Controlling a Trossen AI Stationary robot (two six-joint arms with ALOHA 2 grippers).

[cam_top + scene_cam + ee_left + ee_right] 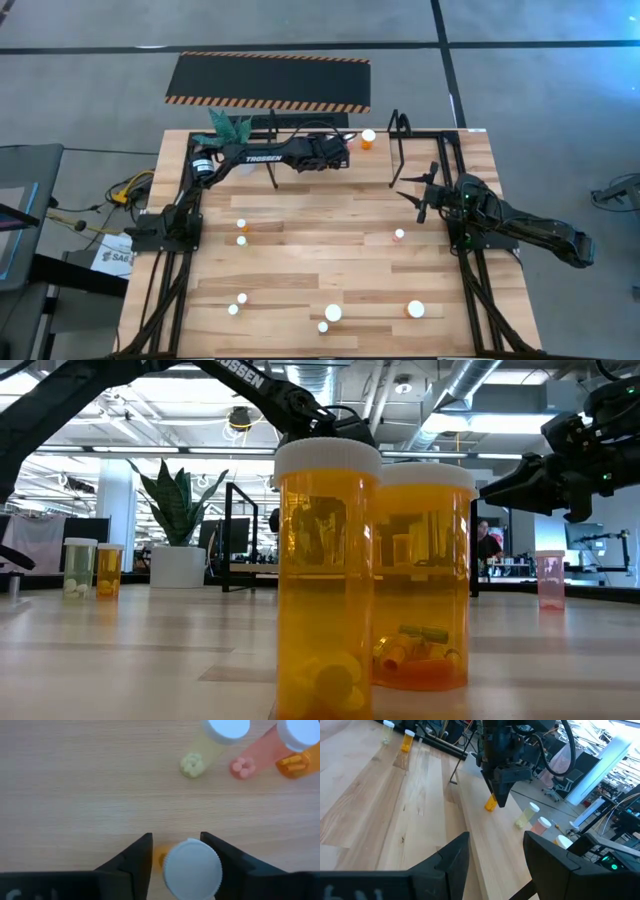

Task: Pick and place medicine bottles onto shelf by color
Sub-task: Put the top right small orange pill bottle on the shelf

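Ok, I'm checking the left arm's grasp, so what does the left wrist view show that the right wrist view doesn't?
Only the left wrist view: the left gripper straddling the white cap of the orange bottle from above, with a sliver of gap on one side.

Only the right wrist view: the left arm's gripper from the side, the open right gripper holding nothing, and two far bottles.

Both: that orange bottle, with the pale yellow bottle, pink bottle and second orange bottle near it.
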